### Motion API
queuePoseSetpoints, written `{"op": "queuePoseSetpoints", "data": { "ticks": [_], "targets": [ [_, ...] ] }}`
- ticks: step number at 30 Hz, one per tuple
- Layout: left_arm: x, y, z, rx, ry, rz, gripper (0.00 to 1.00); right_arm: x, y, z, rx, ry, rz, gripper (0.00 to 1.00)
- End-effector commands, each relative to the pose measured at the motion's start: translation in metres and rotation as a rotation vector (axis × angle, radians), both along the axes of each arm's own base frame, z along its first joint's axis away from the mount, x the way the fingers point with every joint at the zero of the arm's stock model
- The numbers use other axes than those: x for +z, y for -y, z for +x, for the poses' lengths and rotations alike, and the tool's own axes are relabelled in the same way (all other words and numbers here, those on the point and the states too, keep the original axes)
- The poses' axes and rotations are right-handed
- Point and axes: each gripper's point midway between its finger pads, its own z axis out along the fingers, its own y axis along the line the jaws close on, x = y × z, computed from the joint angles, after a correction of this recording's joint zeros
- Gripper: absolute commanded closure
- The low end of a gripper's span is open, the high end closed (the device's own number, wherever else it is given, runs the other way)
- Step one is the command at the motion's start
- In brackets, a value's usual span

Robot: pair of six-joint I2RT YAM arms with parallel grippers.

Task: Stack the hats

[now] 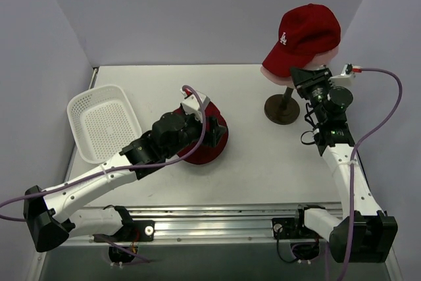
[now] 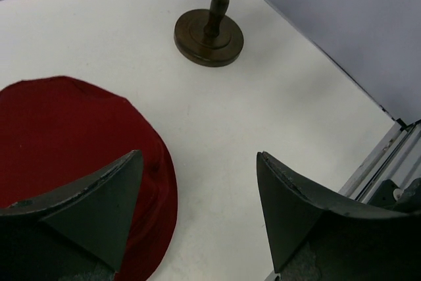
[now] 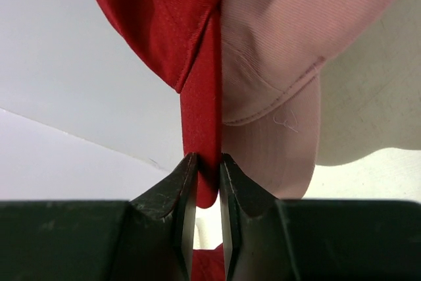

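Note:
A red baseball cap (image 1: 304, 34) with a white LA logo sits over a pink cap (image 1: 327, 56) on the wooden stand (image 1: 282, 108) at the back right. My right gripper (image 1: 304, 74) is just below the caps. In the right wrist view it (image 3: 207, 162) is shut on a thin red edge of the red cap (image 3: 202, 110), with the pink cap (image 3: 296, 37) right beside it. A dark red bucket hat (image 1: 209, 153) lies flat mid-table. My left gripper (image 1: 212, 129) hovers over its right rim, open and empty (image 2: 197, 162), above the hat (image 2: 66, 136).
A white mesh basket (image 1: 104, 123) lies tilted at the left. The stand's round base (image 2: 209, 37) stands on the table beyond the bucket hat. Grey walls close in the back and both sides. A metal rail (image 1: 217, 214) runs along the near edge.

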Motion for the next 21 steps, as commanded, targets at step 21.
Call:
{"op": "queuePoseSetpoints", "data": {
  "ticks": [21],
  "targets": [
    [0.079,-0.007,0.006,0.045,0.15,-0.1,0.21,0.01,0.041,-0.04,-0.24,-0.07,-0.117,0.66]
  ]
}}
